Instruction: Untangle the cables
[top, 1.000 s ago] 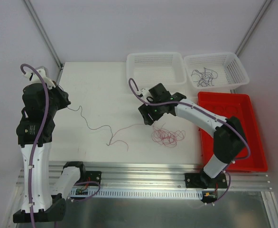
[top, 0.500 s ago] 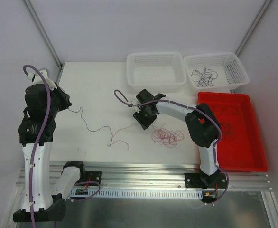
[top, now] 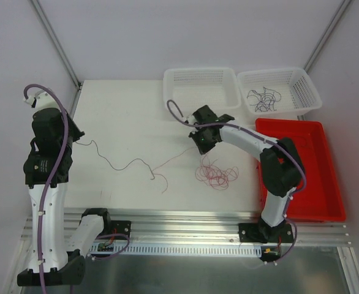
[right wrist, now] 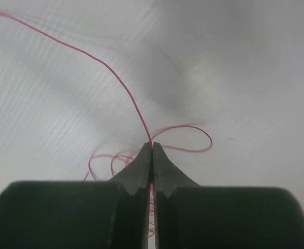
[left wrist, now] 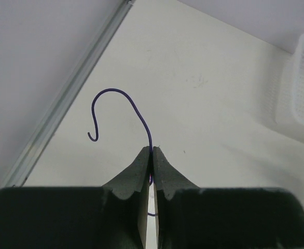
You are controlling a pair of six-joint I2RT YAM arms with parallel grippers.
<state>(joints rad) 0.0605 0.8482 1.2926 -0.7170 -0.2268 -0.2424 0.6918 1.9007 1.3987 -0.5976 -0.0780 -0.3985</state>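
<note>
The left gripper [left wrist: 152, 151], arm upright, pinches a purple wire [left wrist: 122, 95]; right gripper [right wrist: 152, 146] (arm reaching forward) pinches a red wire [right wrist: 106, 65].

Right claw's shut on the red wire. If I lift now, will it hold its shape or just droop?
Probably droops: the red wire is hair-thin and curves loosely from the right claw. Its pile of loops looks light and tangled, so it would likely trail along.

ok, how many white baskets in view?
2, side by side at the table's far edge: the left basket looks empty, the right basket holds black wires, behind the red tray. None seem hidden.
</note>
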